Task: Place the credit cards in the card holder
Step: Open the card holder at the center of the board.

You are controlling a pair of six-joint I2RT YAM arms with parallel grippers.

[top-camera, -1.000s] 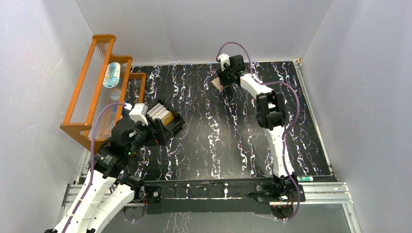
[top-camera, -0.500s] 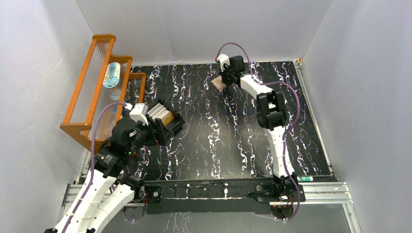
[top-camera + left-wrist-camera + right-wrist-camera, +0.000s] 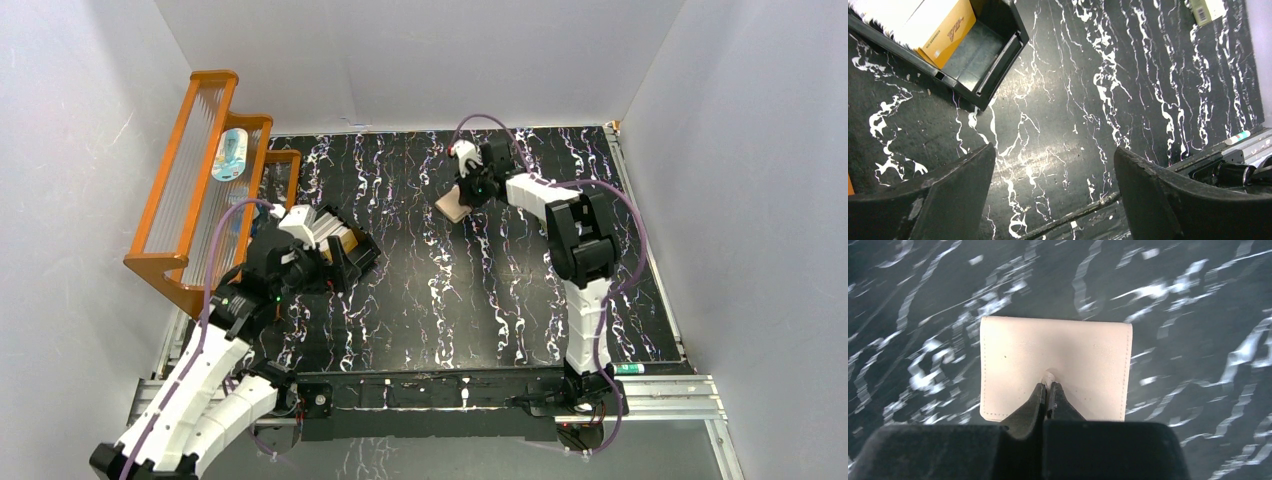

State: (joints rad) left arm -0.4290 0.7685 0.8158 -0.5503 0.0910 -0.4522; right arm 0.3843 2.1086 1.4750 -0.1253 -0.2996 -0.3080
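Right gripper (image 3: 1048, 388): fingertips pressed together, pinching the card holder (image 3: 1055, 352) at its snap tab. The holder is folded shut over the far centre of the table (image 3: 450, 300); we cannot tell whether it touches. Left gripper (image 3: 1053, 152): 2 fingers spread wide, above bare table just near-right of the black tray (image 3: 998, 65). Credit cards (image 3: 945, 31) lie stacked in the tray's left part.

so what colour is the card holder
The card holder is a plain pale tan, almost cream, with no pattern. It shows best in the right wrist view.
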